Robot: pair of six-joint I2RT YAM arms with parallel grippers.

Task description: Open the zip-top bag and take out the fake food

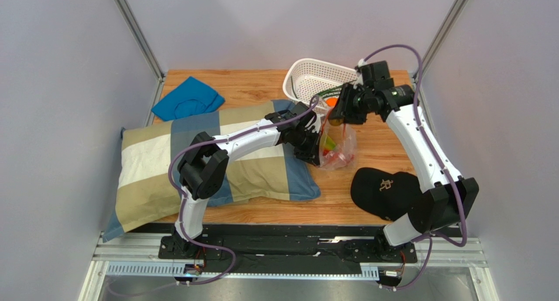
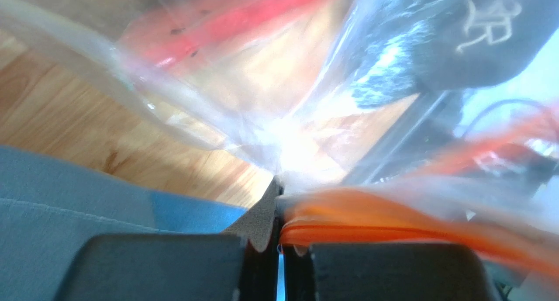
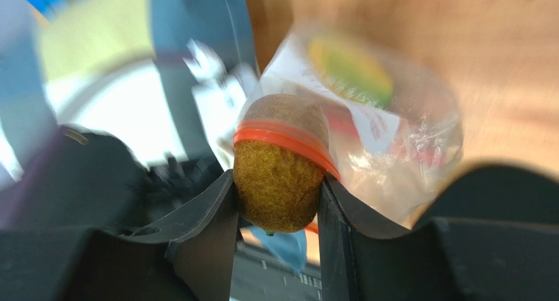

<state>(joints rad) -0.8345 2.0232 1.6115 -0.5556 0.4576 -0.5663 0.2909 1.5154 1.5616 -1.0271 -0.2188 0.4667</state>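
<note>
right fingers point(image 3: 211, 212) squeeze a brown fuzzy fake food piece point(image 3: 279, 183) sitting halfway out of the zip-top bag point(image 3: 400, 150), left fingers point(image 2: 164, 268) pinched shut on its orange strip point(image 2: 367, 219)

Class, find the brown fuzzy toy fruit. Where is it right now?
In the right wrist view, the brown fuzzy fruit sits pinched in the right gripper, halfway out of the mouth of the zip-top bag, near the white basket.

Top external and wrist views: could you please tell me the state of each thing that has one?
zip-top bag: open, fake food inside
toy kiwi: halfway out of the mouth
left hand: shut on the bag's rim
right hand: shut on the toy kiwi
black cap: crown up
</note>
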